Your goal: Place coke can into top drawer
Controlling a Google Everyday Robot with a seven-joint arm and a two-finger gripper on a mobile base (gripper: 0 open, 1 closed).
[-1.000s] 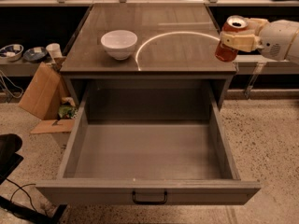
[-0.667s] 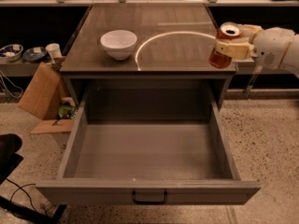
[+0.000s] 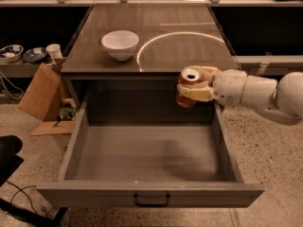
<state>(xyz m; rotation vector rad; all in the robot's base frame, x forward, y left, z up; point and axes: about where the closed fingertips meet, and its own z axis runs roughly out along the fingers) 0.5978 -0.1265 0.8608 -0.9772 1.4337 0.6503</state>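
Now we hold the coke can [image 3: 190,75] over the open top drawer [image 3: 94,193].
The can hangs upright right of centre in the frame, above the drawer's back right corner, pinched between the tan fingers of the gripper [image 3: 194,88]. We judge the carry nearly done: next we should lower the can toward the drawer floor, then release. The white arm [image 3: 258,92] reaches in roughly level from the right edge.
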